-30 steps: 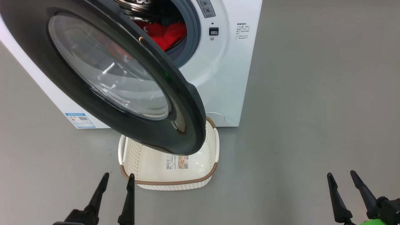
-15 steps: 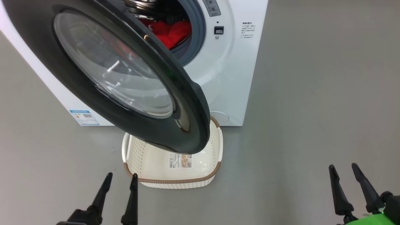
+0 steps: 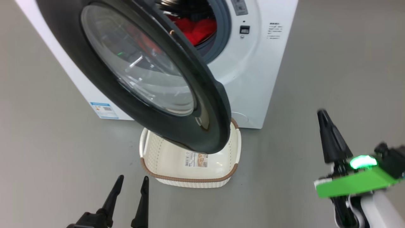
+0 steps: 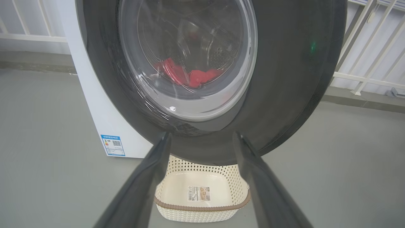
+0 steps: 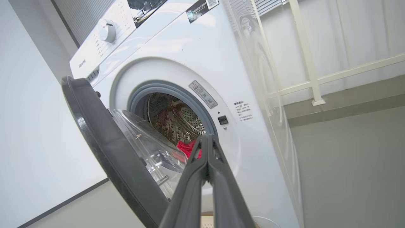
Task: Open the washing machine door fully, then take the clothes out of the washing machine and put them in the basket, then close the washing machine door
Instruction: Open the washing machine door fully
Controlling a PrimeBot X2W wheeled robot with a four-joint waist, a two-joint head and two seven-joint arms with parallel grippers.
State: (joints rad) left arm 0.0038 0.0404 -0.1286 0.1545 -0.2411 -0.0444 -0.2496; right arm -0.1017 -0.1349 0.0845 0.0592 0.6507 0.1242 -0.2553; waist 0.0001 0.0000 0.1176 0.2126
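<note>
The left gripper (image 3: 133,178) sits at the lower left of the head view with its two dark fingers apart and nothing between them; in the left wrist view the same gripper (image 4: 201,136) frames the bottom of the washing machine door (image 4: 190,63) without touching it. The right gripper (image 3: 324,122) stands at the right edge of the head view, well clear of the machine, its fingers pressed together into one dark cone; a green light (image 3: 363,162) glows on the wrist below it. In the right wrist view this gripper (image 5: 207,139) shows its fingers meeting tip to tip, clamped on nothing, and pointing at the drum opening.

The washing machine (image 3: 253,79) fills the upper centre of the head view; its door (image 3: 136,72) hangs swung out at an angle, partly open, with the black rim reaching down to the middle of the frame. The clothes (image 3: 199,28) lie inside the drum at the top centre, red behind the grey rubber ring; they also show through the door glass in the left wrist view (image 4: 193,76) and past the door's edge in the right wrist view (image 5: 186,147).

The basket (image 3: 190,178) rests on the grey floor (image 3: 47,142) just in front of the machine, at lower centre; the door's lower edge overlaps its far side in the head view; a paper label (image 3: 196,159) shows on its cream bottom. A blue label (image 3: 104,110) marks the machine's lower left corner.
</note>
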